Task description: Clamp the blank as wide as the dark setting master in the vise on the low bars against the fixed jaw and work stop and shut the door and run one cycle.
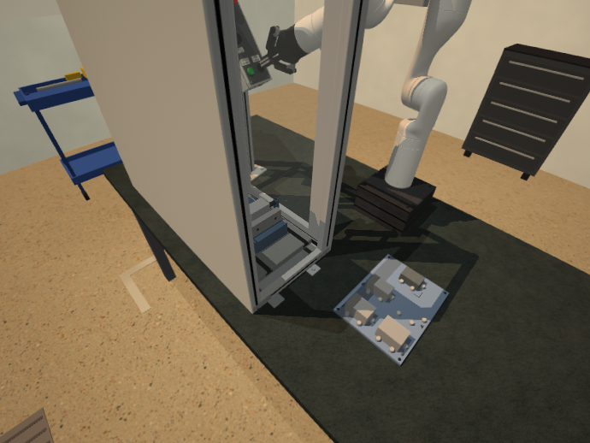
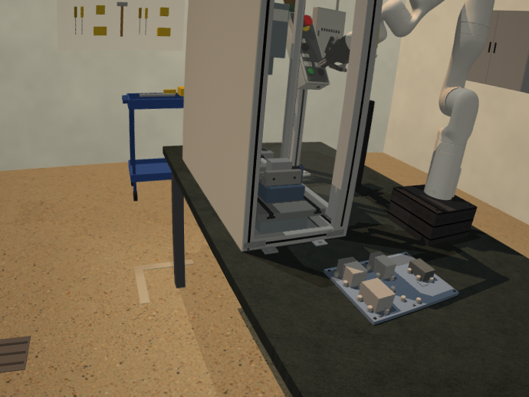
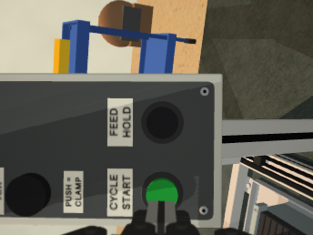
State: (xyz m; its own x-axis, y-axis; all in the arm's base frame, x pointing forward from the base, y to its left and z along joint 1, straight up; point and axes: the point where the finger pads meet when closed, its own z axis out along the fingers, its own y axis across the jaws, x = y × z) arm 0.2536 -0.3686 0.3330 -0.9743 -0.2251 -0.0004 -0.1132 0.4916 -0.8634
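Observation:
My gripper (image 1: 263,60) (image 2: 321,63) (image 3: 161,219) is shut and empty. Its tips are at the lower edge of the green CYCLE START button (image 1: 250,71) (image 2: 310,71) (image 3: 161,190) on the control panel; I cannot tell whether they touch it. The black VISE AIR knob (image 3: 28,194) is beside it, the FEED HOLD button (image 3: 162,121) directly above the green button in the wrist view. Inside the guard (image 1: 156,143) (image 2: 215,119) a light grey blank (image 2: 278,164) sits in the vise (image 1: 262,209) (image 2: 281,177). The pale blue plate (image 1: 433,298) (image 2: 441,293) carries several blocks, the darkest one (image 1: 412,276) (image 2: 422,267) at its far corner.
A blue cart (image 1: 52,90) (image 2: 149,99) stands behind the guard. A black drawer cabinet (image 1: 528,109) is at the right. The arm's dark pedestal (image 1: 395,197) (image 2: 431,213) sits on the table beside the guard. The table's front edge runs diagonally near the plate.

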